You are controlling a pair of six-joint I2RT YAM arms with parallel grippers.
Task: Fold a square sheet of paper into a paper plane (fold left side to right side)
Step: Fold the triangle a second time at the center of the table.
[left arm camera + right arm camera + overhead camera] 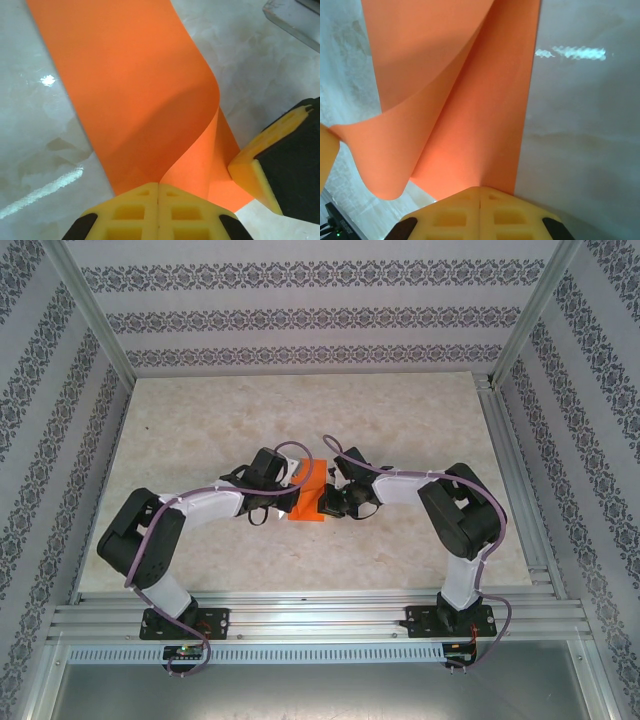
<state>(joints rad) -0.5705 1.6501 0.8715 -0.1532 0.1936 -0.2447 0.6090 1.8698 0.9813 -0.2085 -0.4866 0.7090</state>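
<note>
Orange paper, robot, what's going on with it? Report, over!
Both shut: left gripper and right gripper pinching the square sheet of paper. Sheet curls over, uncreased. Nothing blocking it.

Far side: we see bare table point(300, 405) beyond the arms.
Centre: left gripper point(158, 187) and right gripper point(480, 189) crowd the sheet of paper point(308, 498), close together.
Sides: patterned walls point(50, 440) and a frame rail point(515, 470) hem us in.

One square sheet of paper point(308, 502), one left claw point(158, 186), one right claw point(480, 190), one table point(300, 410).
</note>
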